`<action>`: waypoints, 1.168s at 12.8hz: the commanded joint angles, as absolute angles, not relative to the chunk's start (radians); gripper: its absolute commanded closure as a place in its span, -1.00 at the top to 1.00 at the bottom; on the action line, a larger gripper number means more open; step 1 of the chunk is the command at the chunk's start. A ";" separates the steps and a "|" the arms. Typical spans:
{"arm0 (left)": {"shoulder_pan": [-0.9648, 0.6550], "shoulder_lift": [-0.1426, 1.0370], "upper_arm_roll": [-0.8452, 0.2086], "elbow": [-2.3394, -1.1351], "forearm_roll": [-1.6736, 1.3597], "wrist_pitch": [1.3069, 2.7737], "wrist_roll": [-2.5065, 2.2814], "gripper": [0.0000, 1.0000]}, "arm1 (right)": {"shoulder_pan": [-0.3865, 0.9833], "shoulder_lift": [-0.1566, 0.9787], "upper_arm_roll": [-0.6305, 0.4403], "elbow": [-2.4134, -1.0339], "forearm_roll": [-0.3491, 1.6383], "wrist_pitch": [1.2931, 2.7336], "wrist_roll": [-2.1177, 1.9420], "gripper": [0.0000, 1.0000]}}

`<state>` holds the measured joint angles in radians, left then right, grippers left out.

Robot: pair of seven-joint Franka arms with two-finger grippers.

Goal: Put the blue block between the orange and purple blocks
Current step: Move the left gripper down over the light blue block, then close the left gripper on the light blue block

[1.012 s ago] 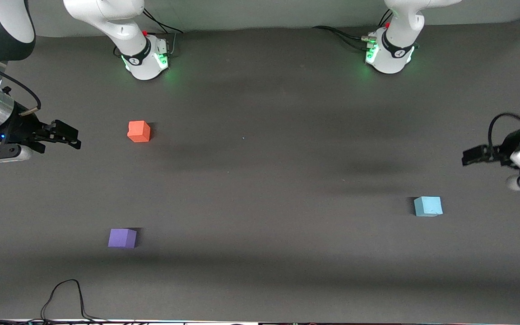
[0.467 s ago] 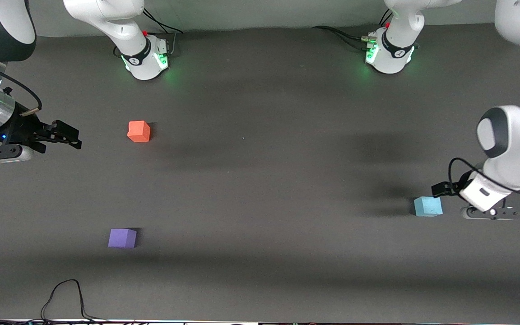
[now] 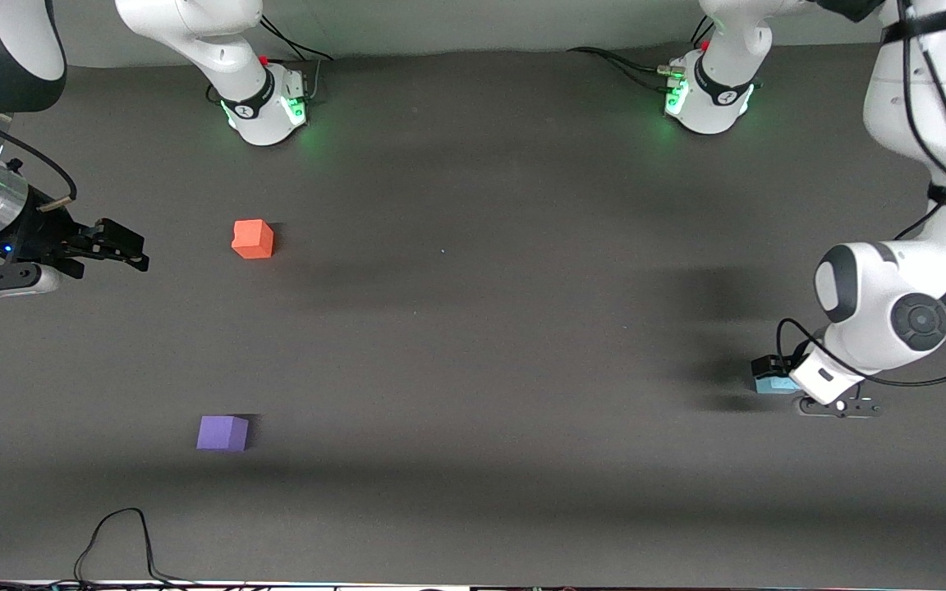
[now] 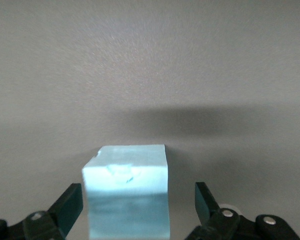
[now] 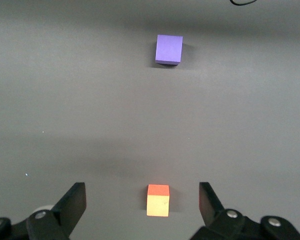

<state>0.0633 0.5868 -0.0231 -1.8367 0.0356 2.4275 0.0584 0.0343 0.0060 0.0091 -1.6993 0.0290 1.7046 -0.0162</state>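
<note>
Since a second ago, the left hand [image 4: 137, 212] has been brought down around the small sky-blue matte foam cube [image 4: 127, 192] on the dark desk [image 3: 473, 345]; its fingers are spread, neither touching it. Grasping remains. The right hand [image 3: 124, 246] waits, spread.

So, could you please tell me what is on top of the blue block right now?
Nothing rests on the blue block; its top is bare. The open left gripper straddles it, fingers apart from its sides. Its underside cannot be seen.
</note>
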 commanded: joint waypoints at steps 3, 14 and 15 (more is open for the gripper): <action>0.063 0.601 -0.023 -1.830 0.049 2.431 0.054 -0.06 | 0.037 -0.002 0.003 -1.703 0.048 1.703 -0.037 1.00; -0.072 0.492 -0.032 -1.573 0.037 1.946 -0.139 -0.47 | 0.037 -0.003 0.003 -1.703 0.048 1.700 -0.038 1.00; -0.137 0.495 -0.032 -1.540 0.037 1.919 -0.232 -0.47 | 0.037 -0.003 0.003 -1.703 0.048 1.700 -0.038 1.00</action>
